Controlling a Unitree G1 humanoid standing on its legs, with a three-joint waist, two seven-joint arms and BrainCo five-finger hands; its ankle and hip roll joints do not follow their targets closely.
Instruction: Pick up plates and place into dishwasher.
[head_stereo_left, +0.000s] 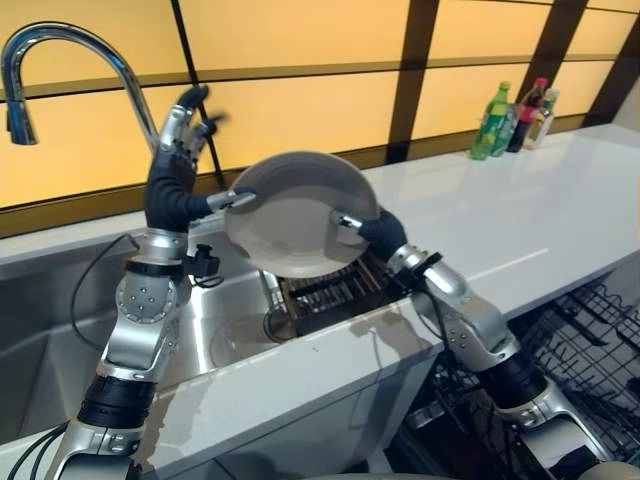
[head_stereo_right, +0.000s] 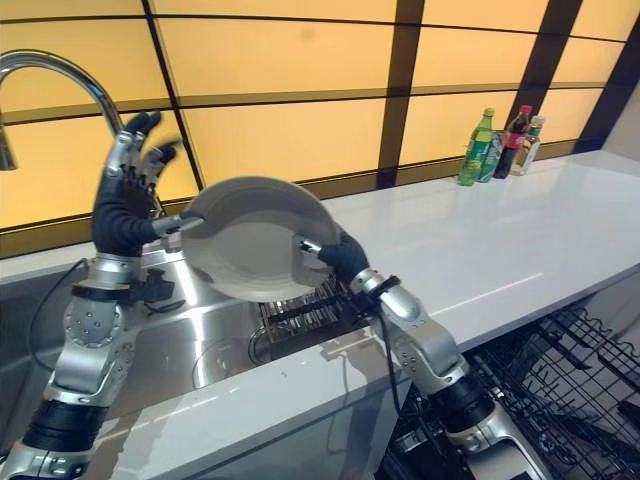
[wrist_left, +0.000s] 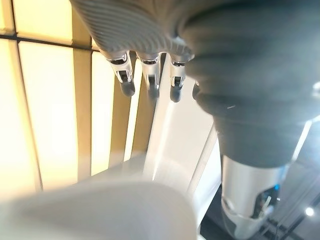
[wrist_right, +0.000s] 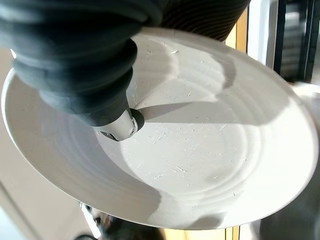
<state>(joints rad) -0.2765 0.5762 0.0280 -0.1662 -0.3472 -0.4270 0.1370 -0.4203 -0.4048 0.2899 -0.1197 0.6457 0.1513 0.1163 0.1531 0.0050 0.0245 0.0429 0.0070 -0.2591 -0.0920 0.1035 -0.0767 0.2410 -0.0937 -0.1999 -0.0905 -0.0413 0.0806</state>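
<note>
A pale round plate (head_stereo_left: 295, 215) hangs tilted on edge above the sink, its inner face facing me. My right hand (head_stereo_left: 375, 232) grips its right rim; in the right wrist view the thumb (wrist_right: 120, 125) presses on the plate's inner face (wrist_right: 200, 150) and the fingers are hidden behind it. My left hand (head_stereo_left: 175, 185) stands upright at the plate's left rim with straight fingers (wrist_left: 150, 75) pointing up, and its thumb touches the edge. The open dishwasher's black wire rack (head_stereo_left: 590, 340) lies below the counter at the lower right.
A curved chrome faucet (head_stereo_left: 60, 50) rises at the far left over the steel sink basin (head_stereo_left: 60, 330). A dark rack (head_stereo_left: 330, 290) sits in the sink under the plate. The white counter (head_stereo_left: 500, 220) runs right, with bottles (head_stereo_left: 515, 118) at its back.
</note>
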